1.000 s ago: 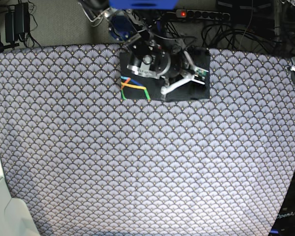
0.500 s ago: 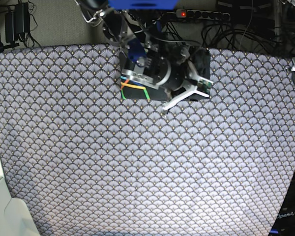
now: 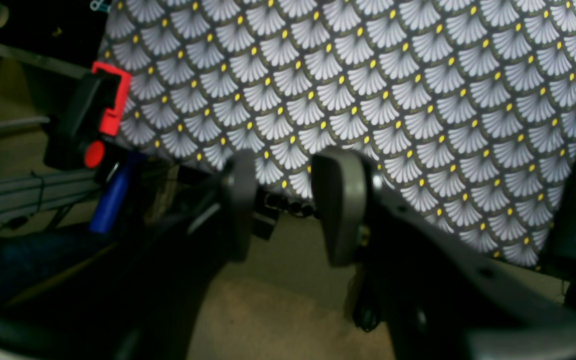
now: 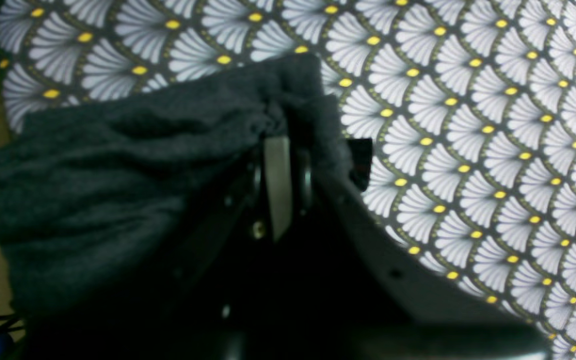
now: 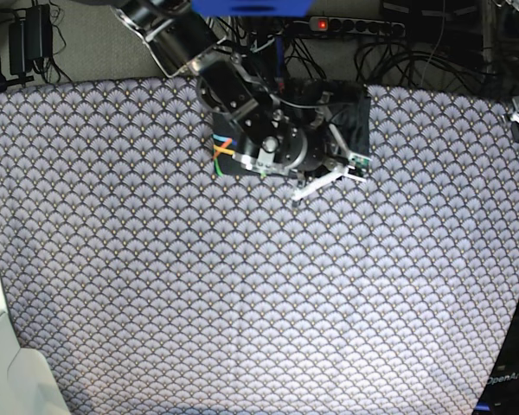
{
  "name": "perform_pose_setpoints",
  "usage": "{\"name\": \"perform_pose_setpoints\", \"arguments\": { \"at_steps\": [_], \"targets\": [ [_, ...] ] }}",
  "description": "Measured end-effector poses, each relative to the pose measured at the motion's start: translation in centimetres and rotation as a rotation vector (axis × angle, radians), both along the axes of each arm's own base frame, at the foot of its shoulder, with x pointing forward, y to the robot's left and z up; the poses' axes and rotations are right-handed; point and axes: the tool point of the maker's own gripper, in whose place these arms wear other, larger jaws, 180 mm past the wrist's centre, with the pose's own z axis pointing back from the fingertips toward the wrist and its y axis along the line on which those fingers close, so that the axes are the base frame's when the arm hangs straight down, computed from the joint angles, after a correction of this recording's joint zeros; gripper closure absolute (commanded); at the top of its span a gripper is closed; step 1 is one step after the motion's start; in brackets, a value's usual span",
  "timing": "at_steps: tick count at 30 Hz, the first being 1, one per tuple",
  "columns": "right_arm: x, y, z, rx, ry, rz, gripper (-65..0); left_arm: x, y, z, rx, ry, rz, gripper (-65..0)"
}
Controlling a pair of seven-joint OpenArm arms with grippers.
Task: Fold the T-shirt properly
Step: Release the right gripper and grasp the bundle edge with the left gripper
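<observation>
One compact bundle, the charcoal T-shirt [image 5: 346, 112] lies at the counter's [image 5: 242, 303] far edge, its hem pinched in the closed right tool [image 4: 283, 150]; soft and limp, it likely wants corner grips, while the left tool [image 3: 288, 200] hangs parted, empty.

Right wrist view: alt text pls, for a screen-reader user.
Close-up of the right gripper pinched shut on a bunched edge of the charcoal T-shirt. The shirt lies on a grey scallop-patterned tablecloth with yellow dots, which fills the right side.
</observation>
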Motion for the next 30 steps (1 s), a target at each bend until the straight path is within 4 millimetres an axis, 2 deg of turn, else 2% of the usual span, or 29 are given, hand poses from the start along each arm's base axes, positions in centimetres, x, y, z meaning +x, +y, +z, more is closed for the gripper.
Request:
{"name": "perform_pose_setpoints", "arguments": {
  "at_steps": [2,6,9,12,13,17,19,22,25,27,30],
  "targets": [
    [0.1,-0.1,1.5,0.009,-0.039,-0.009,0.0,0.0,0.0,0.0,0.000,0.000,0.000,-23.0],
    [0.8,0.5,7.8,0.126,-0.179,-0.026,0.0,0.4,-0.3,0.2,-0.016,-0.015,-0.007,-23.7],
    [1.4,-0.4,10.8,0.135,-0.260,-0.045,0.0,1.7,-1.3,1.3,-0.068,-0.081,-0.060,-31.5],
    [2.0,-2.7,10.3,0.059,-0.284,-0.063,0.0,3.0,-2.9,2.6,-0.148,-0.160,-0.123,-44.5],
    [2.2,-3.7,9.9,0.036,-0.282,-0.074,0.0,3.3,-3.5,2.9,-0.179,-0.182,-0.143,-47.0],
    [4.5,-8.7,8.9,-0.036,-0.287,-0.190,0.0,5.0,-6.5,3.0,-0.258,-0.213,-0.232,-49.1],
    [5.1,-11.0,8.3,-0.061,-0.282,-0.239,0.0,6.1,-8.9,2.5,-0.287,-0.201,-0.307,-49.1],
    [5.1,-14.5,6.8,-0.118,-0.249,-0.308,0.0,7.3,-14.1,-0.6,-0.413,-0.127,-0.429,-49.1],
    [5.6,-16.1,6.7,-0.132,-0.253,-0.345,0.0,7.9,-18.8,-4.0,-0.542,-0.022,-0.501,-49.1],
    [5.6,-16.8,6.6,-0.143,-0.252,-0.355,0.0,9.0,-20.8,-4.6,-0.608,-0.032,-0.507,-49.1],
    [5.1,-17.9,6.8,-0.144,-0.256,-0.385,0.0,8.8,-22.6,-6.0,-0.681,-0.011,-0.492,-49.1]
  ]
}}
